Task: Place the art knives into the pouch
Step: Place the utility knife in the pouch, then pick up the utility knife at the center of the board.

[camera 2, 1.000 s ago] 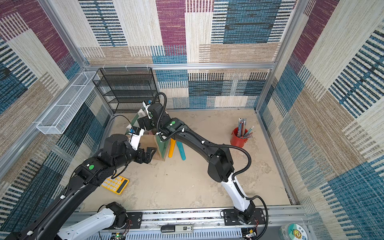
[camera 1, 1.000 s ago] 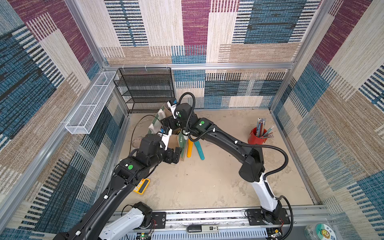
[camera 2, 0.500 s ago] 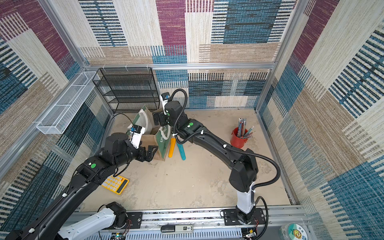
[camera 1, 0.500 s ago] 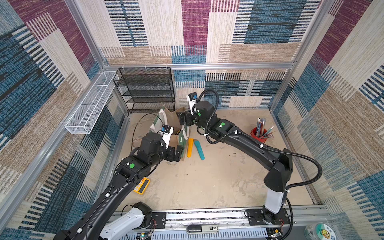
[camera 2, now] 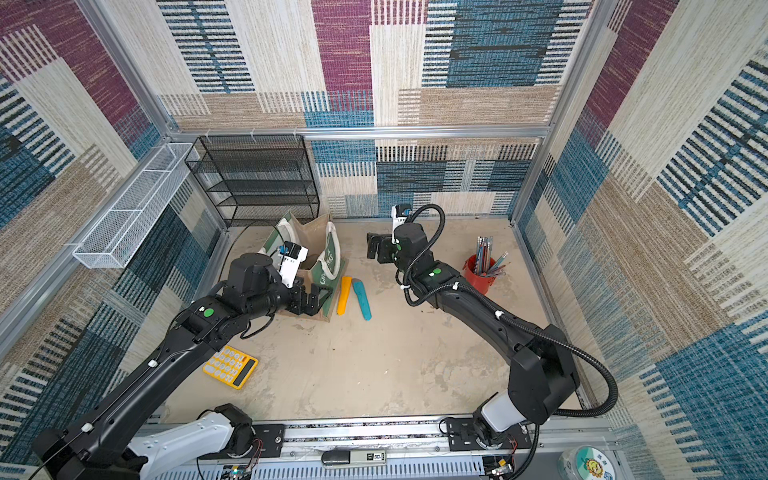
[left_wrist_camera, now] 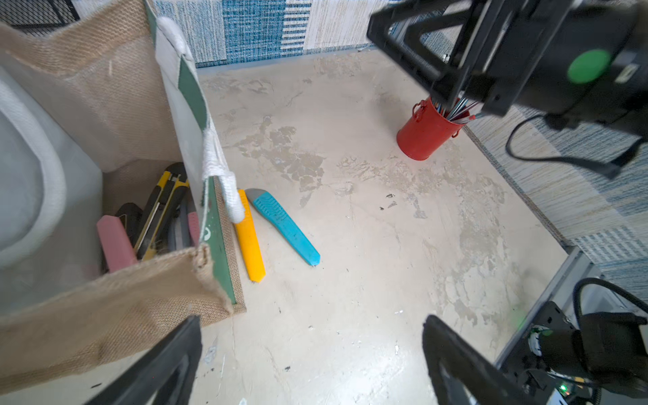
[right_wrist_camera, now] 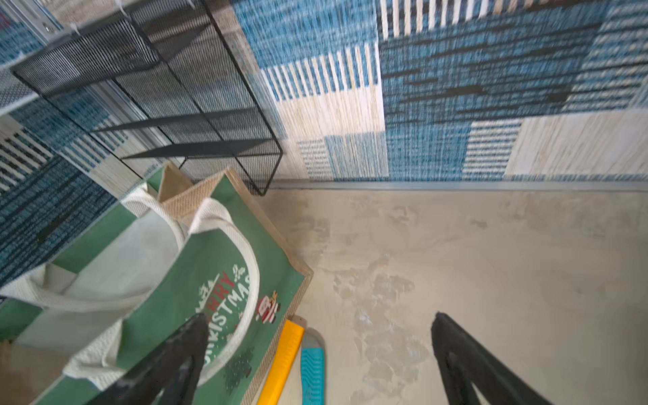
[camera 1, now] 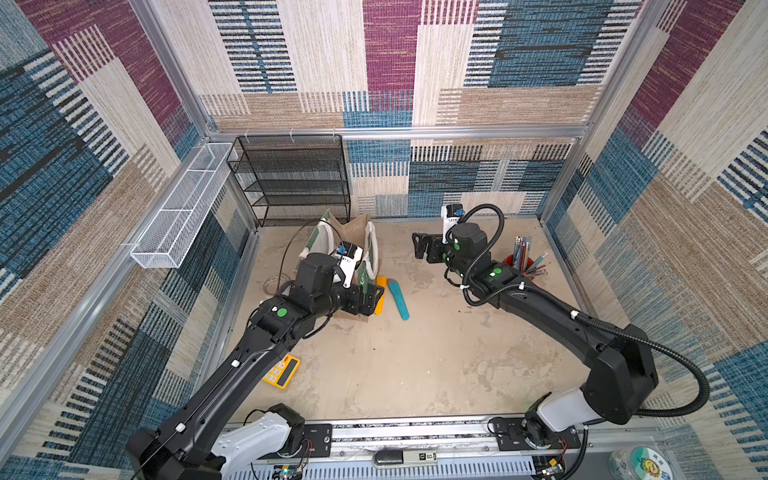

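The pouch, a tan burlap bag with green panels and white handles, stands open at the back left. Several art knives lie inside it, among them a pink one and a yellow-black one. Outside, against its right side, lie a yellow art knife and a teal art knife. My left gripper is open and empty at the pouch's near corner. My right gripper hangs open and empty, right of the pouch.
A red pen cup stands at the right, behind my right arm. A yellow calculator lies near the left arm. A black mesh shelf stands behind the pouch, and a white wire basket hangs on the left wall.
My right arm has swung from over the pouch's mouth to the right, open all the while. The left arm has barely moved. Both outside knives lie as before.
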